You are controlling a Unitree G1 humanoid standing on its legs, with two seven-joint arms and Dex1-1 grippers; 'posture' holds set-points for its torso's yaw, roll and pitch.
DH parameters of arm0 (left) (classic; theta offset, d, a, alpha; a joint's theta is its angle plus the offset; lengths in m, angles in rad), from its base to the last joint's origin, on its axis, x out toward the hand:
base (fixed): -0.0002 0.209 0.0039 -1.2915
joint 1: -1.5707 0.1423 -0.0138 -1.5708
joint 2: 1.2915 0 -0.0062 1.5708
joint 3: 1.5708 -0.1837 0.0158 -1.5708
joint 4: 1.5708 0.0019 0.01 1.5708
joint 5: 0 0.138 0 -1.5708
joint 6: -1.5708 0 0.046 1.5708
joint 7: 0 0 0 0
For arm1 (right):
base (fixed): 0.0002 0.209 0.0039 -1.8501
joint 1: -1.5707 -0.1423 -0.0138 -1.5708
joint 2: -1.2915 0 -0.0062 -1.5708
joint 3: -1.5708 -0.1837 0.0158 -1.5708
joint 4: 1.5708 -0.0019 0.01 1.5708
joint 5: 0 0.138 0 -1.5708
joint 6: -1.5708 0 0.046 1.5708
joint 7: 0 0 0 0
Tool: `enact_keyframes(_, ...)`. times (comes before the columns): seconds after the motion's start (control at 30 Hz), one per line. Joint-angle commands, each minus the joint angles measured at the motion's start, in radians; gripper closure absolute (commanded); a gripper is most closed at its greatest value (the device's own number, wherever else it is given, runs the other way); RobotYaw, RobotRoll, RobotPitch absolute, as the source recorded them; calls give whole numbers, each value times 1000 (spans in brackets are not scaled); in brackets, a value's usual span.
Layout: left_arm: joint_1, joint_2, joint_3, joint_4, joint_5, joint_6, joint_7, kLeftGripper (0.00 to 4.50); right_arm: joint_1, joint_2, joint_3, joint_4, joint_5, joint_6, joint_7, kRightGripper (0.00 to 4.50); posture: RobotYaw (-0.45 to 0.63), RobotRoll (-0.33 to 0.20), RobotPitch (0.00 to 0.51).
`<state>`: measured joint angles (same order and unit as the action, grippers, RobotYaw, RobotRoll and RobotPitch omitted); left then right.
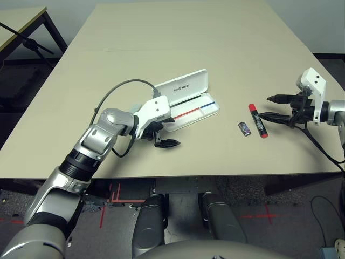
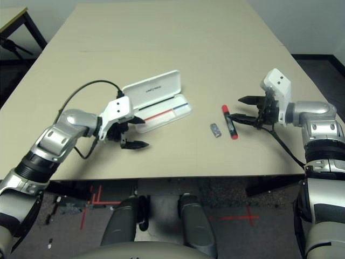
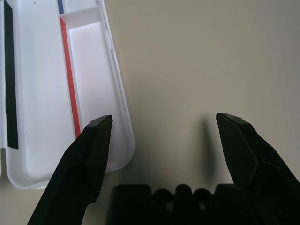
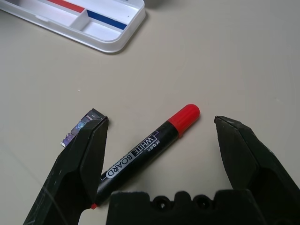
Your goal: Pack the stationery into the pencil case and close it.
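Packing could go wrong in a few ways, starting with the big table [image 1: 161, 27], because it is flat and gives a round pen nothing to stop it rolling.

The white hard pencil case [image 1: 181, 123] lies open on it, lid up, with nothing in the part with the red and blue lines that I can see. If an arm bumps the case, it could slide or the lid could drop shut too soon.

The left claw [image 1: 176, 131] is spread wide with nothing in it. One finger is right by the case's edge, and I can't tell if they touch. A small swing that way could shove the case.

The right claw [image 1: 263, 107] is spread wide too, and it is empty. One finger is over or right beside the black whiteboard marker with red ends [image 4: 140, 152]. If the claw goes straight down, that finger could press on the marker or make it roll. It should move over first, so the marker sits between its fingers. The marker may also jam the lid if it goes in crooked.

The little dark purple block [image 1: 244, 129] is just beside the marker, outside the case. A rolling marker or a wide finger could knock it away.
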<state>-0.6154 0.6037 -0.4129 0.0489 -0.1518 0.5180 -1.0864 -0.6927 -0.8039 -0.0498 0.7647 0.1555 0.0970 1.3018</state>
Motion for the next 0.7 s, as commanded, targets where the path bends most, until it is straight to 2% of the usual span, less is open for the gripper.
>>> enact_keyframes(0.03, -15, -10, -21, 38, 38, -3, -7, 44, 16, 2, 7, -22, -5, -10, -7, 0, -33, 0, 118)
enact_keyframes(0.5, -61, -40, -38, 144, 106, 8, -38, 44, 45, 2, -2, -45, 3, -21, -25, 0, -60, 0, 123)
enact_keyframes(0.6, -67, -42, -40, 155, 109, 7, -43, 1017, 50, 0, -4, -50, 5, -20, -29, 0, -65, 0, 121)
enact_keyframes(0.7, -73, -43, -42, 166, 115, 6, -47, 2186, 53, 0, -6, -56, 6, -18, -32, 0, -71, 0, 119)
